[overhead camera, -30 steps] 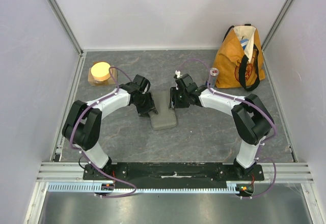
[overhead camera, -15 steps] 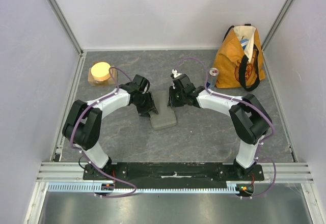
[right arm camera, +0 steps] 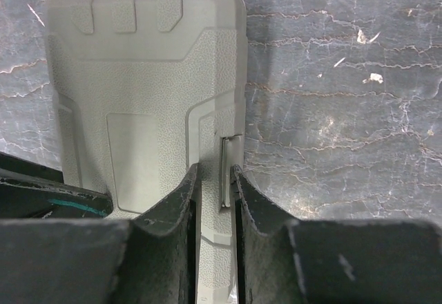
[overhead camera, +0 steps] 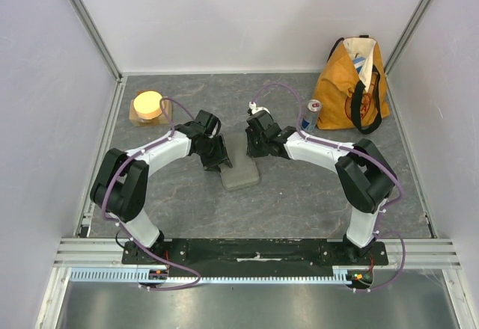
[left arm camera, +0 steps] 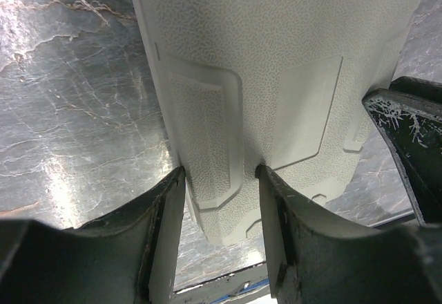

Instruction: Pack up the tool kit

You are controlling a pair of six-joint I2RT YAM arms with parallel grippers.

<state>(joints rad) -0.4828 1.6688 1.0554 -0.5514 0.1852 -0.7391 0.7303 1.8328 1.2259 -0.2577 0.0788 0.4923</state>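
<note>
Closed grey tool kit (overhead camera: 239,167) lay mid-table, left gripper (overhead camera: 218,157) clamped its nine-o'clock edge, right gripper (right arm camera: 215,179) pinched narrow around its latch (right arm camera: 224,173), three-o'clock side.

The grey stone-patterned table (overhead camera: 299,194) carries the closed tool kit (overhead camera: 240,166), a can (overhead camera: 310,114) (upright) and an orange tote bag (overhead camera: 352,86).

A dark grey, marble-veined stone bench (overhead camera: 299,194) was enclosed by plain white walls (overhead camera: 239,15) at nine, twelve and three o'clock. Silver aluminium frame rails (overhead camera: 82,15) edged the panels, and a ribbed metal strip (overhead camera: 247,253) crossed at six o'clock. Light was even.
</note>
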